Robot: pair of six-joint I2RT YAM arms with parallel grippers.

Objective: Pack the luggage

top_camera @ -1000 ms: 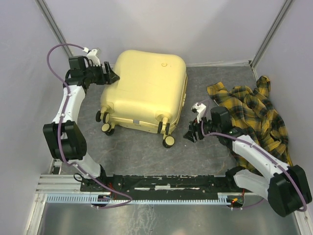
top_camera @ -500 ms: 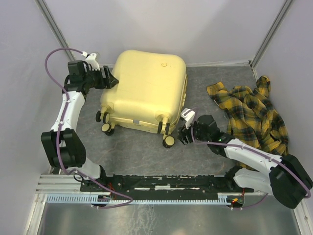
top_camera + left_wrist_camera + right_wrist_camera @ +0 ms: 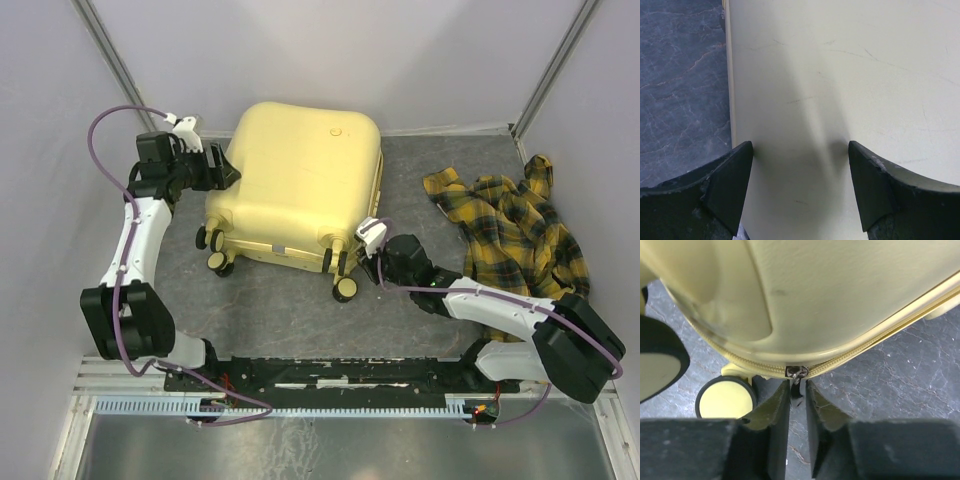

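Currently the luggage (image 3: 300,180) lies shut and flat on the table (image 3: 290,300), contents hidden. Plaid shirt (image 3: 515,235) sits outside it, on the table to its right. My left pincer (image 3: 800,155) gapes wide at its left wall. My right pincer (image 3: 798,390) is narrowed around the zipper pull (image 3: 796,372) beside a wheel (image 3: 726,399); can't tell if it's pinched.

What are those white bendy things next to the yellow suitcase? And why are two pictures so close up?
They are two robot arms bolted to a table. One picture looks down from above. The other two come from small cameras on each arm's wrist, so everything looks huge. The left hand is open wide against the closed suitcase and holds nothing. The right hand has a finger on each side of the zipper pull, near a wheel. I can't tell if it is squeezing. A yellow checked shirt lies to the right.
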